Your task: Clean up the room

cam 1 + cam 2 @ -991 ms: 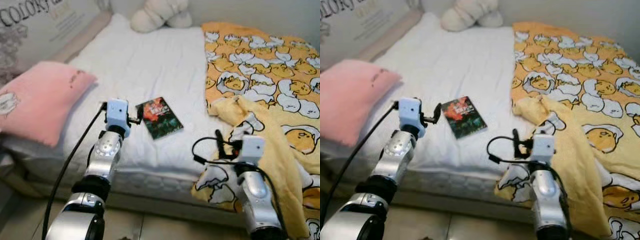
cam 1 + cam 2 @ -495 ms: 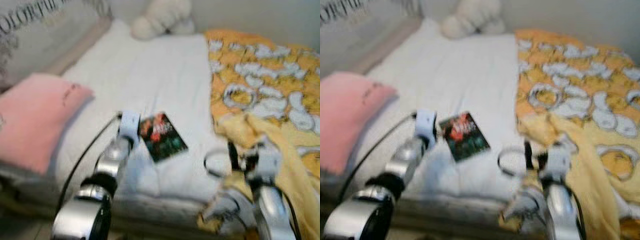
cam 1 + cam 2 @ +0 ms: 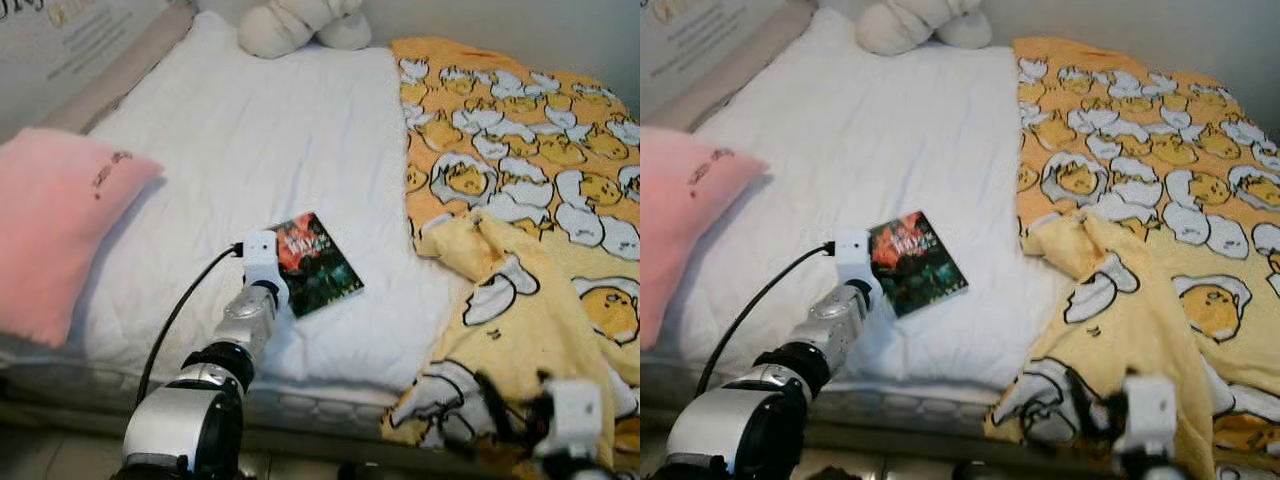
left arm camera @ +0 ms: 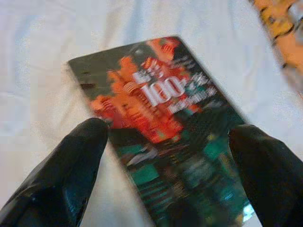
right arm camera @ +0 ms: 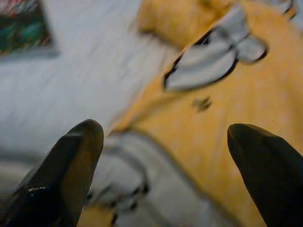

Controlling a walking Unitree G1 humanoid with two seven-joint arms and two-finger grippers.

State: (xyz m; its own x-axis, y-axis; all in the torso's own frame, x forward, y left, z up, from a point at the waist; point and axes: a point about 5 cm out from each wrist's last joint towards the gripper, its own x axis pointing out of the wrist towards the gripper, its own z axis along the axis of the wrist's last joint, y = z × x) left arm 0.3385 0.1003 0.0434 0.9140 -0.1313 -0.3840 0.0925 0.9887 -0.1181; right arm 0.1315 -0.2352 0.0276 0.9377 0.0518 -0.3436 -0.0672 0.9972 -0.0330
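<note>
A bed [image 3: 280,130] with a white sheet. The left gripper [image 4: 170,142] reaches out over the sheet with its black fingers [image 4: 71,161] spread wide, one on either side of a dark paperback book [image 3: 315,263] with an orange and green cover. The book lies flat on the sheet directly ahead of this gripper, between its fingertips but not clamped. The right gripper [image 5: 165,142], lower and nearer the bed's edge, is also wide open, above a crumpled yellow blanket [image 3: 520,200] printed with cartoon eggs. A pink pillow [image 3: 55,225] rests beyond the left gripper's outer side, and a white plush toy [image 3: 290,25] sits far ahead of it.
</note>
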